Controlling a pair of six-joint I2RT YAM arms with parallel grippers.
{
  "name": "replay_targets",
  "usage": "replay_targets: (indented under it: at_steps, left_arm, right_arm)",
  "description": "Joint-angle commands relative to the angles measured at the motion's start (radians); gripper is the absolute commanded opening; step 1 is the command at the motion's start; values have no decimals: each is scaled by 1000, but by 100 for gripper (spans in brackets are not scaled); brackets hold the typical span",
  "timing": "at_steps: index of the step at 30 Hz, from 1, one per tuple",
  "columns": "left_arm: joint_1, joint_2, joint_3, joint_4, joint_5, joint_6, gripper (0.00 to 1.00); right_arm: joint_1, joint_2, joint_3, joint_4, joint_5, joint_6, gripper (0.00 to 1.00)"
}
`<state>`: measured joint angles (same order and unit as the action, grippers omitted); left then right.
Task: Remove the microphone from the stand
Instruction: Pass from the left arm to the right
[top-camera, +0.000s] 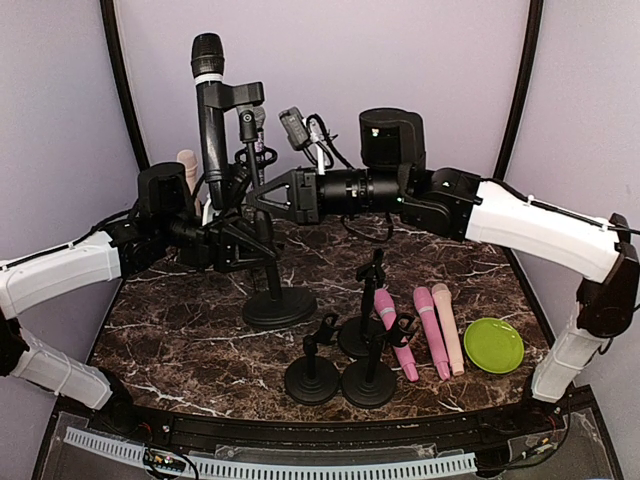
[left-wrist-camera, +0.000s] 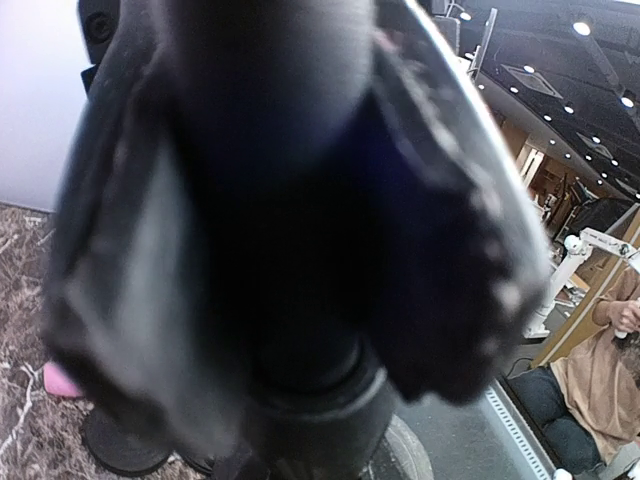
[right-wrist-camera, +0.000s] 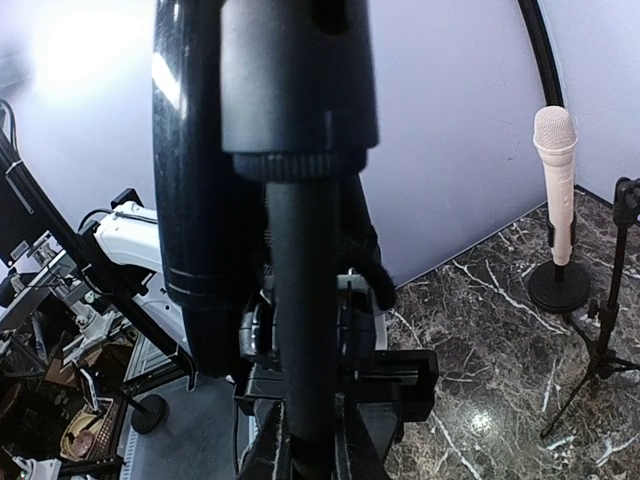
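Note:
A black microphone (top-camera: 210, 100) stands upright in the clip at the top of a tall black stand (top-camera: 265, 270) with a round base, left of the table's middle. My right gripper (top-camera: 258, 196) reaches in from the right and is shut on the stand's pole just below the clip. In the right wrist view the pole (right-wrist-camera: 303, 300) runs up between the fingers of the right gripper (right-wrist-camera: 305, 445), with the microphone (right-wrist-camera: 195, 200) just left of it. My left gripper (top-camera: 252, 248) is shut on the pole lower down. The left wrist view shows mostly the blurred dark pole (left-wrist-camera: 300, 250).
Three short empty stands (top-camera: 312, 375) cluster at the front middle. Two pink microphones (top-camera: 430, 330) and a beige one (top-camera: 449, 325) lie beside a green plate (top-camera: 493, 345) at the right. A pale microphone on a small stand (right-wrist-camera: 555, 180) is at the back left.

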<state>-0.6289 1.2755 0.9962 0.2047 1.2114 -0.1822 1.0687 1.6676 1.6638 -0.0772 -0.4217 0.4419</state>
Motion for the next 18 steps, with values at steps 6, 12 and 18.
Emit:
replay_targets:
  at_steps: [6, 12, 18]
  left_arm:
    - [-5, -30, -4, 99, -58, 3, 30]
    - [-5, -27, -26, 112, -141, -8, 68]
    - [-5, 6, -20, 86, -191, -10, 80]
  right_arm:
    - [19, -103, -85, 136, 71, 22, 0]
    - [22, -194, -173, 209, 129, 13, 0]
    - [31, -233, -219, 282, 173, 7, 0]
